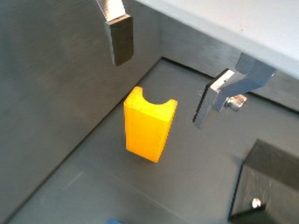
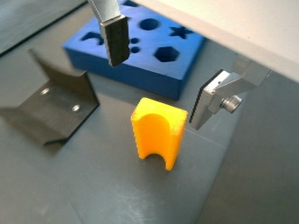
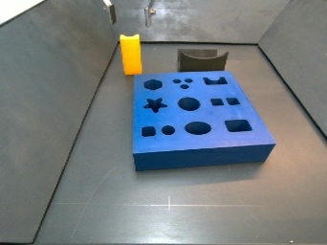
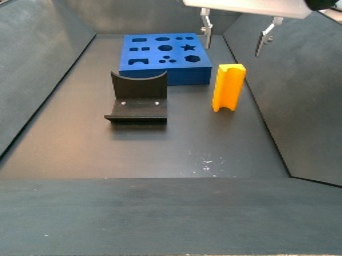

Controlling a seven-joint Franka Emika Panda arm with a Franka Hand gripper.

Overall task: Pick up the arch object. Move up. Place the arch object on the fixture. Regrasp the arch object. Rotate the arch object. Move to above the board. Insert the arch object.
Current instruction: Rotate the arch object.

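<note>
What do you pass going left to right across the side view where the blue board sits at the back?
Fixture → blue board → yellow arch block, with the open gripper hanging above the block.

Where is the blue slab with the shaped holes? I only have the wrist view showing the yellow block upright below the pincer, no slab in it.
Observer: The large blue slab with shaped holes lies beside the small yellow-orange arch block, which stands just off one corner, not touching.
Operator: And the fixture?
Observer: The dark L-shaped fixture stands along that same slab edge, apart from the block.
Operator: Is the pincer on the block?
Observer: No, the open pincer hangs clear above it.
</note>
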